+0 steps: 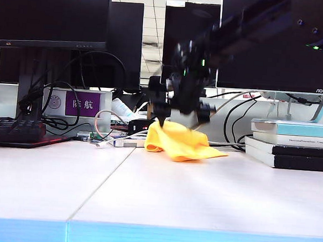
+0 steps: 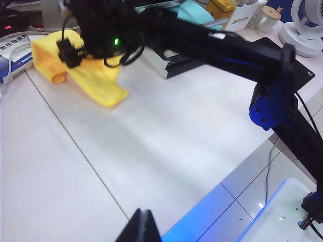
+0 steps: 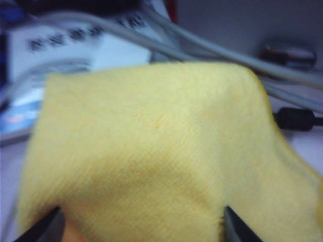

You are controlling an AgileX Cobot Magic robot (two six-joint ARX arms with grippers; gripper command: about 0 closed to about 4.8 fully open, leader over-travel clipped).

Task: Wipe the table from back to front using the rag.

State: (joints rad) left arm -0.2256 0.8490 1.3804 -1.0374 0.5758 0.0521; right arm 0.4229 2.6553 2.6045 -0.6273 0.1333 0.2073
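Left to right in the exterior view: black keyboard (image 1: 11, 130) at far left under a dark monitor (image 1: 50, 11). Next, a grey box with a purple label (image 1: 83, 103) in white Chinese characters, roughly "际航". Tangled cables (image 1: 103, 122) and small clutter behind it. Centre back, my right gripper (image 1: 179, 114) hangs blurred over the rag (image 1: 178, 140), right above it; I cannot tell if it touches. Rag is bright yellow, crumpled in a heap at the back of the table (image 1: 200, 196), just right of the dark seam (image 1: 99, 186). Right of that, a second monitor with small "AOC" lettering (image 1: 320, 90) on its bezel, and a stack of books (image 1: 292, 144) below; spine text too small to read.

Table is pale off-white, smooth, light blue front edge. Room: office, ceiling tiles and light panels behind the monitors.

Right wrist view: rag (image 3: 151, 151) fills the frame, my two fingertips (image 3: 48, 227) stand wide apart at either side of it, jaws released, nothing pinched between them. White labelled box behind, print blurred.

Left wrist view: my left gripper (image 2: 140, 228) shows only as a dark tip, almost shut, perhaps on something small that I cannot see, over the front part of the table (image 2: 166, 146), well apart from the rag (image 2: 91, 75).
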